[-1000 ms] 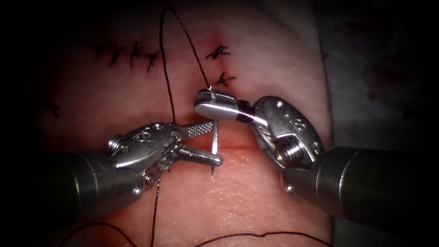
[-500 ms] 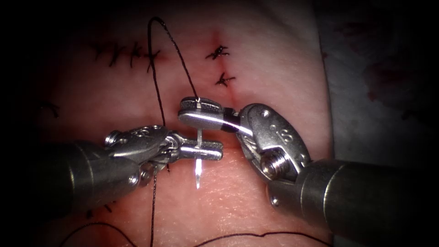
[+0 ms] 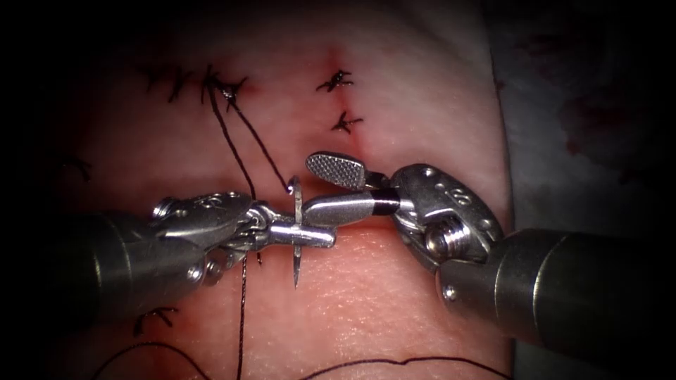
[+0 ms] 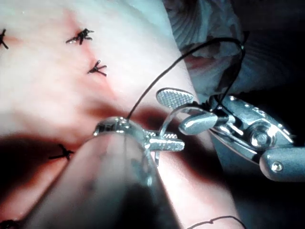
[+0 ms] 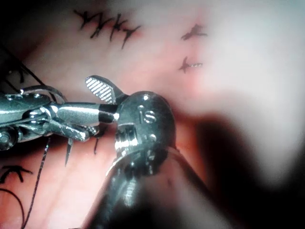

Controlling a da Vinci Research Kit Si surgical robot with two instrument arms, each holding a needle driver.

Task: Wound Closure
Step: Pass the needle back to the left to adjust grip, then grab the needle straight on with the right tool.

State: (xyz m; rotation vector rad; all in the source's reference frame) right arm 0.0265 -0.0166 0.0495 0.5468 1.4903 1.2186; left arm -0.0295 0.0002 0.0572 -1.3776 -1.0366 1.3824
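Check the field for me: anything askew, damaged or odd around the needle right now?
Nothing stands out. The left tool is shut on the needle at mid-curve, clear of the tissue, point hanging over unbroken skin. The right tool is open beside the needle's tail and holds nothing. The thread loops slack in front of the upper stitches, unsnagged.

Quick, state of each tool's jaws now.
Left tool: shut on the needle near mid-curve, needle clear of the tissue.
Right tool: open, holding nothing.

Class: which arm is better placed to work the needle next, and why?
Probably left. Its pincer is shut on the needle mid-curve, clear of the tissue; the right pincer is open, holding nothing.
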